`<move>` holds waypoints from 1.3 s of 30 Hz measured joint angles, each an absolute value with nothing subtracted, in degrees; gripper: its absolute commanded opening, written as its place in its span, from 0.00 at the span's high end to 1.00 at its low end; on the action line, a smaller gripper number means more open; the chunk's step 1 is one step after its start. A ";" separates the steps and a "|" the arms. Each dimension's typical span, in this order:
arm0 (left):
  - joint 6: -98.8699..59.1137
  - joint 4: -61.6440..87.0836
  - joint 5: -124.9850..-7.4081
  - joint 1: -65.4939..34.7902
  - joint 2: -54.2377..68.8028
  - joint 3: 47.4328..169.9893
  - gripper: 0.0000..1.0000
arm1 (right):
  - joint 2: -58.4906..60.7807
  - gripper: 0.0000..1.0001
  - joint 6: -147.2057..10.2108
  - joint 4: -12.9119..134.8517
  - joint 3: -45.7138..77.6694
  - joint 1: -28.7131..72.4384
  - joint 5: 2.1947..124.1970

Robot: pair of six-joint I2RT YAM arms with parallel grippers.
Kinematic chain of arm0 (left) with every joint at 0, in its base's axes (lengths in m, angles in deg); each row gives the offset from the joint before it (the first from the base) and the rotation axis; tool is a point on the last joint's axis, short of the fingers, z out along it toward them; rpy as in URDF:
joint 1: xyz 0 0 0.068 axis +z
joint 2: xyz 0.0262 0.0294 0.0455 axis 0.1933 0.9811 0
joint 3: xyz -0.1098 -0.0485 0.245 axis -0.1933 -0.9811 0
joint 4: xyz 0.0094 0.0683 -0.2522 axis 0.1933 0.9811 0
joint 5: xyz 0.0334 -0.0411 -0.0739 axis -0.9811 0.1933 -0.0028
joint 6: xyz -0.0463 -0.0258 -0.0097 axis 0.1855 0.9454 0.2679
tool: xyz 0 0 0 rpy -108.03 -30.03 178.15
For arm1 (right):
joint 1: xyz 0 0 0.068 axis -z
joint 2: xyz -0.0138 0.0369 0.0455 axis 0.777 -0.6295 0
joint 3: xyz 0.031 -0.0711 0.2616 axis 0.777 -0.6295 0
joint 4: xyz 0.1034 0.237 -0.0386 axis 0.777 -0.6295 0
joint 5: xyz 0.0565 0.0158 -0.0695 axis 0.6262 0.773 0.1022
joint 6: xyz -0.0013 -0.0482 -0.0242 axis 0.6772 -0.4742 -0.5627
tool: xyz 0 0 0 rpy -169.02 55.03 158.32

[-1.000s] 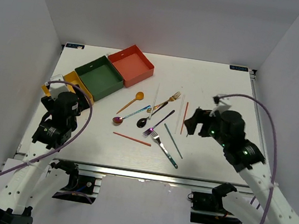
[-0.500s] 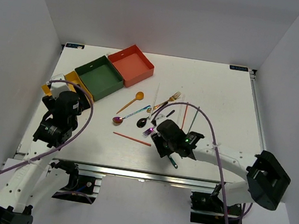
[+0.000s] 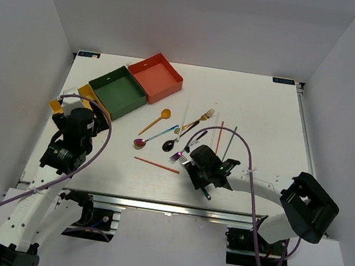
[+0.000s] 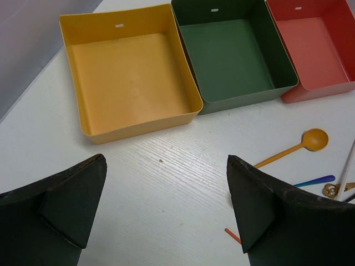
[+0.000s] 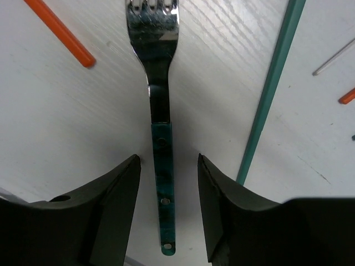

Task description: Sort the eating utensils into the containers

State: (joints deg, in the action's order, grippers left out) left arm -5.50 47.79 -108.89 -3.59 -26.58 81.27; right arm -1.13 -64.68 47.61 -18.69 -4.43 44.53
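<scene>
My right gripper (image 5: 169,166) is open and low over the table, its jaws either side of the teal handle of a silver fork (image 5: 162,183). In the top view the gripper (image 3: 204,176) covers most of that fork. A teal chopstick (image 5: 272,94) lies just right of the fork and an orange-red one (image 5: 58,33) to its upper left. My left gripper (image 4: 166,205) is open and empty above bare table, in front of the yellow box (image 4: 130,72), green box (image 4: 230,55) and red box (image 4: 313,47), all empty. A gold spoon (image 4: 294,148) lies to its right.
In the top view a gold spoon (image 3: 156,122), an iridescent spoon (image 3: 153,136), a black spoon (image 3: 175,141), a gold fork (image 3: 198,119), a purple fork (image 3: 177,154) and red chopsticks (image 3: 157,165) lie mid-table. The three boxes stand at the back left.
My right arm has swung from the right side down to the teal-handled fork at the table's front middle and now straddles its handle. The left arm has not moved.
</scene>
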 measured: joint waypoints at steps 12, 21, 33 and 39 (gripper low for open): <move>-5.48 47.77 -104.24 -3.59 -26.21 81.27 0.02 | -1.28 1.00 -64.94 49.05 -19.32 -3.34 47.50; 1.56 38.11 -75.04 -3.59 -27.15 79.24 0.02 | 12.34 1.00 -62.65 44.37 -14.23 -3.12 47.87; 19.83 2.51 -52.15 -9.41 -21.93 68.11 0.06 | 11.88 1.00 -57.71 48.35 -4.17 -3.10 51.65; 19.63 -0.33 -52.20 -11.66 -17.40 68.42 0.10 | 8.60 1.00 -56.61 50.17 0.26 -3.49 53.97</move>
